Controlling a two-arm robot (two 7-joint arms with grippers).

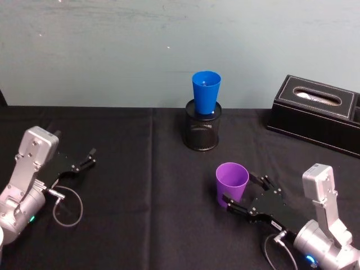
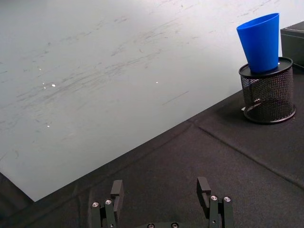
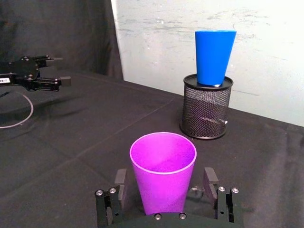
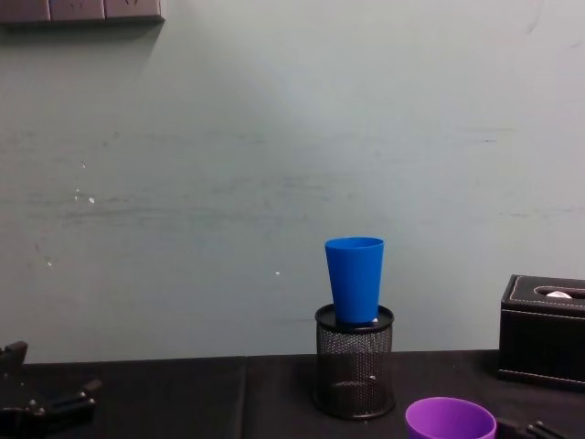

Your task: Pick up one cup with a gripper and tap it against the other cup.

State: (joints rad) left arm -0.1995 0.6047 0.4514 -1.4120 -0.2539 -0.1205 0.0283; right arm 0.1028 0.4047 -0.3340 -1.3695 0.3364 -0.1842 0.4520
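Note:
The purple cup [image 1: 232, 181] stands upright on the black cloth at the near right, open end up. My right gripper [image 1: 238, 188] is open around its lower part, one finger [image 3: 119, 180] on each side with a small gap to the wall of the purple cup [image 3: 163, 173]. The blue cup [image 1: 206, 93] sits upright on an upturned black mesh pen holder [image 1: 202, 132] at the centre back, also seen from the side as the blue cup [image 4: 356, 279]. My left gripper [image 1: 90, 158] rests open and empty at the left, far from both cups.
A black tissue box [image 1: 318, 112] stands at the back right near the wall. A loop of grey cable [image 1: 67, 205] lies by the left arm. The black cloth [image 1: 140, 185] between the arms is bare.

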